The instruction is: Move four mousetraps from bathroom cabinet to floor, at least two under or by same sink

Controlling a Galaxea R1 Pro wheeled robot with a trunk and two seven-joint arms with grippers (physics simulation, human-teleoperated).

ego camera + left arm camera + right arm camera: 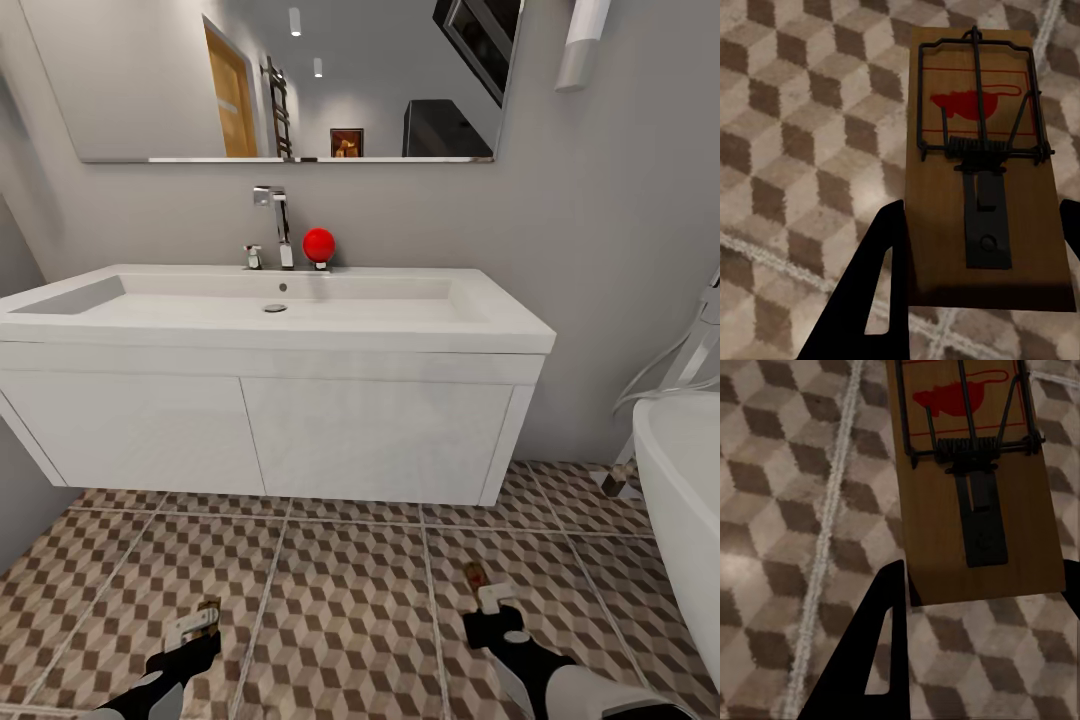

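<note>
Each gripper has one mousetrap, a brown board with a black wire spring and a red mouse print. My left gripper [982,214] is shut on a mousetrap [982,112] that reaches deep between its black fingers [881,277], low over the bathroom floor [795,150]. My right gripper [984,574] pinches only the near end of the other mousetrap [975,472]. In the head view the left gripper [195,632] and its mousetrap [210,606] and the right gripper [490,605] and its mousetrap [473,576] hang over the floor [350,600], in front of the sink [270,320].
The sink has white cabinet fronts [370,420] below it, a chrome tap [278,225] and a red ball [318,244] on its rim. A white bathtub [690,500] stands at the right and a grey wall at the left. A mirror [280,80] hangs above.
</note>
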